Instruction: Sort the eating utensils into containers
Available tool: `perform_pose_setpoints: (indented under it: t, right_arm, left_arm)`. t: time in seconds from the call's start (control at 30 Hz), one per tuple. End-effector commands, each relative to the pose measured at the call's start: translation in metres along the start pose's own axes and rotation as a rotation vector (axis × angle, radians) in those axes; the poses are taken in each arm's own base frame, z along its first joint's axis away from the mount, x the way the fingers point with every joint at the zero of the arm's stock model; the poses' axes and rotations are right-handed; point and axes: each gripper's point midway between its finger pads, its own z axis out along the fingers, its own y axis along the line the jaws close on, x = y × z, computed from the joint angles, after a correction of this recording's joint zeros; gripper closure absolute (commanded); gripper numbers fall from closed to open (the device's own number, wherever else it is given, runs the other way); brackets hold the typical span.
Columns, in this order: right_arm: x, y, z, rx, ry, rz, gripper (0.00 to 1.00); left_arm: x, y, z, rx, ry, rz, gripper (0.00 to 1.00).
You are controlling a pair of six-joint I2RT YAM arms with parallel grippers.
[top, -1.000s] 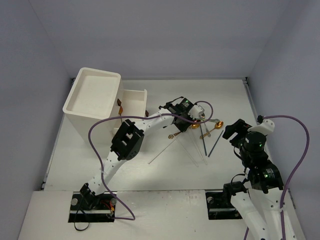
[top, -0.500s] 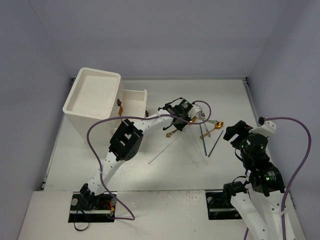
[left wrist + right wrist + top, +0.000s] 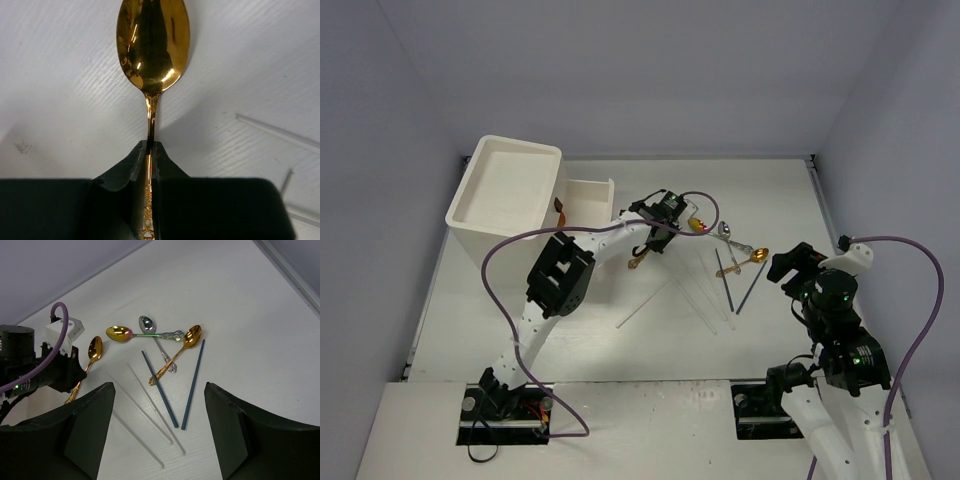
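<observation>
Drawer open on white cabinet, gold spoon in left jaws

A white table fills the view, closed in by 3 plain grey-lilac walls. A thin pale rail runs along its right edge. Close up, the tabletop shows a fine grain and 1 small dark scuff.

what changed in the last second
The left claw shut on the gold spoon by its handle and carried it left, toward the white cabinet. The right claw stayed open and in place; the other spoons and chopsticks did not move.
</observation>
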Motion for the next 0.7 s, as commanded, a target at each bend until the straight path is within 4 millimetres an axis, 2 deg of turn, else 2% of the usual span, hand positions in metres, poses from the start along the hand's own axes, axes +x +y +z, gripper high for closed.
perform_pose_setpoints:
  t: [0.0,0.13,0.27,0.33,0.4,0.43,0.47,0.53,0.57,0.67]
  right_arm:
    - [-0.012,0.008,0.0,-0.027,-0.034,0.026,0.3]
    - [-0.012,0.007,0.0,-0.023,-0.038,0.026,0.3]
    - [-0.01,0.006,0.002,-0.014,-0.029,0.017,0.3]
    - [-0.008,0.006,0.003,-0.014,-0.02,0.014,0.3]
    - [-0.006,0.007,0.005,-0.017,-0.007,0.008,0.29]
    - [-0.004,0.007,0.007,-0.011,0.0,0.003,0.29]
    - [-0.003,0.006,0.008,-0.01,0.003,0.002,0.29]
    - [0.0,0.005,0.011,0.002,0.013,-0.005,0.29]
    - [0.002,0.004,0.013,0.007,0.026,-0.011,0.29]
    - [0.007,0.003,0.019,0.02,0.054,-0.043,0.28]
  left_arm:
    - [-0.041,0.026,-0.064,-0.073,-0.136,-0.112,1.0]
    - [-0.074,0.027,-0.121,-0.048,-0.262,-0.184,1.0]
    - [-0.1,0.029,-0.192,-0.018,-0.396,-0.261,1.0]
    - [-0.109,0.046,-0.234,-0.062,-0.47,-0.314,1.0]
    - [-0.106,0.059,-0.258,-0.111,-0.487,-0.334,1.0]
    - [-0.106,0.073,-0.275,-0.155,-0.511,-0.351,1.0]
    - [-0.103,0.075,-0.279,-0.164,-0.506,-0.347,1.0]
    - [-0.094,0.094,-0.29,-0.231,-0.49,-0.36,1.0]
    - [-0.088,0.106,-0.289,-0.264,-0.473,-0.377,1.0]
    - [-0.07,0.126,-0.277,-0.293,-0.417,-0.427,1.0]
